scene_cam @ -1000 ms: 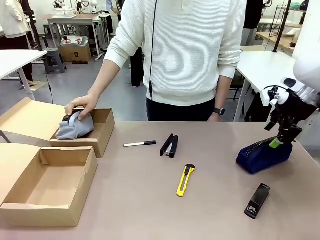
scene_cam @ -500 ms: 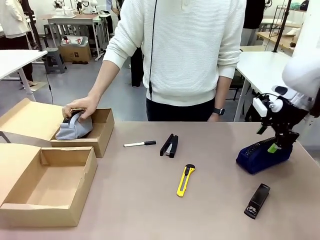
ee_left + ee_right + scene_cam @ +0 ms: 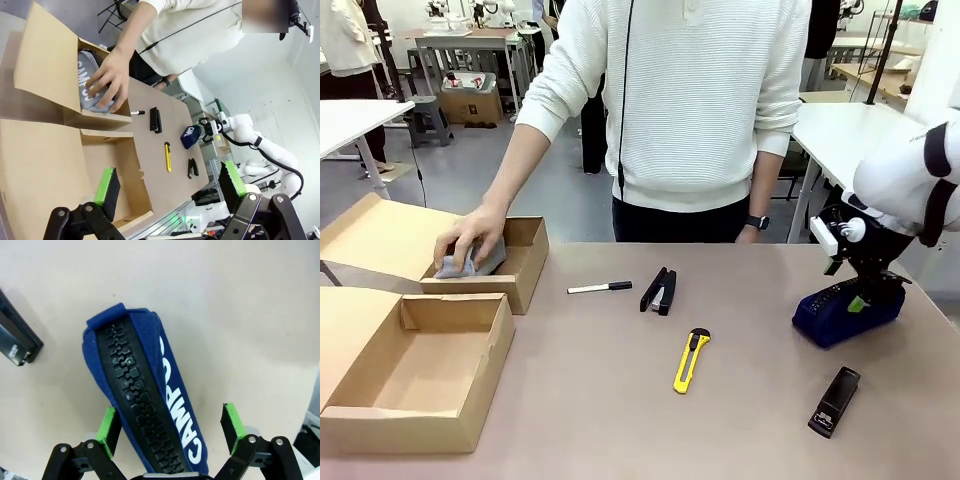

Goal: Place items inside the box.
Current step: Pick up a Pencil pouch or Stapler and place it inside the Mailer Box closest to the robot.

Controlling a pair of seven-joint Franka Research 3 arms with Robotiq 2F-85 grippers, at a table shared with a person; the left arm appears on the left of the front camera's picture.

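Navy pouch [image 3: 142,385] between right gripper [image 3: 170,412] pads [image 3: 109,427]

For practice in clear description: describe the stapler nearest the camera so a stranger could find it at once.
On the brown table, look right, nearer the robot than the navy pouch: a black stapler lies there. Unlike the other stapler, mid-table beside the marker pen, it lies alone by the near edge.

Tan desk [image 3: 590,410] carries two open cardboard boxes at left, near box [image 3: 400,432] just in front of far box [image 3: 527,272]. Middle: black marker pen [image 3: 600,288], black stapler [image 3: 659,291] beside it, yellow utility knife [image 3: 691,361]. Right: navy "CAMPUS" pouch [image 3: 840,318], second stapler [image 3: 834,401].
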